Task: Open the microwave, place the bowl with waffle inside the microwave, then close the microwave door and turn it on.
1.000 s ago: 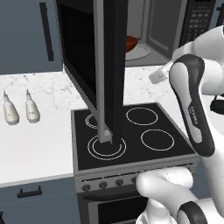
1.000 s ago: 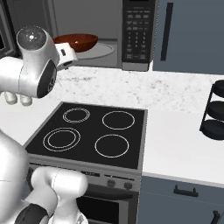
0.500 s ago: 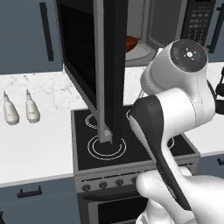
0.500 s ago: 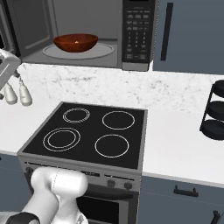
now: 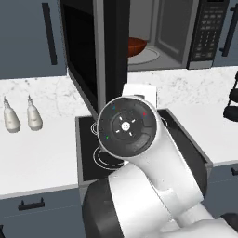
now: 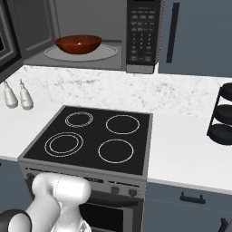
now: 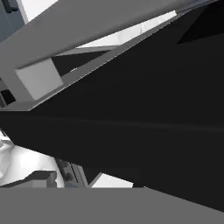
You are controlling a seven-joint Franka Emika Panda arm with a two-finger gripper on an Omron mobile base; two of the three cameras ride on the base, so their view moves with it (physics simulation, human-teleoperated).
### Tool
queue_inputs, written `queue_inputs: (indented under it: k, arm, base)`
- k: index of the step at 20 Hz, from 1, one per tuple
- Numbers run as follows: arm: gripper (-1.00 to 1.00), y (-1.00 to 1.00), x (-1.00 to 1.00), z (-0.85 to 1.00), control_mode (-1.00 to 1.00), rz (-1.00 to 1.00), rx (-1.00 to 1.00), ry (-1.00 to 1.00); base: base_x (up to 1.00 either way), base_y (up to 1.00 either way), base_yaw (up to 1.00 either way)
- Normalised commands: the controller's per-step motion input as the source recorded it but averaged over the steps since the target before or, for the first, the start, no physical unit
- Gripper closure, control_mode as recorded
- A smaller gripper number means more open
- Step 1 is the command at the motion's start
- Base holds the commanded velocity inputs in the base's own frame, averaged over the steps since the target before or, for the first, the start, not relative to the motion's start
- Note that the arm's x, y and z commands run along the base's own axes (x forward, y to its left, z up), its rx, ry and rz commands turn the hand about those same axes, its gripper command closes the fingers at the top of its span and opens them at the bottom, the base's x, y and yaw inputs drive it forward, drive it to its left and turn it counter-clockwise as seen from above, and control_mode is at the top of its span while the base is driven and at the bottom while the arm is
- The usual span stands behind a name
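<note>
Pressing close to the microwave door [image 7: 131, 113], gripper wide open and holding nothing. Sitting far behind that door: bowl [image 6: 78, 44] inside microwave [image 6: 90, 31]. Probably swinging stiff and heavy; pushing its outer edge.

— Where's the left base camera looking from?
— Behind the arm, down over the stove [image 5: 88, 139], microwave [image 5: 186, 32] at one o'clock.
— And the right one?
— Same stove [image 6: 90, 140], microwave [image 6: 90, 31] at eleven o'clock. Both share the cooktop and the open microwave cavity.
— The hand camera?
— Pressed close against the microwave door [image 7: 131, 109].
</note>
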Motion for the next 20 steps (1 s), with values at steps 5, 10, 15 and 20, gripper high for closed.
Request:
queue_inputs:
  k: [5, 10, 15, 20]
  arm:
    - [-1.0, 0.82, -0.8, -0.11, -1.0, 0.03, -0.27, -0.29]
    - [-1.0, 0.96, -0.21, 0.04, -1.0, 0.0, -0.25, -0.13]
    - [-1.0, 0.84, 0.21, -0.06, -1.0, -0.13, -0.25, -0.05]
    - [-1.0, 0.37, 1.0, -0.14, -1.0, -0.43, -0.23, 0.09]
  base:
    - [0.0, 0.0, 0.0]
    - [0.0, 0.0, 0.0]
    - [0.0, 0.0, 0.0]
    - [0.0, 0.0, 0.0]
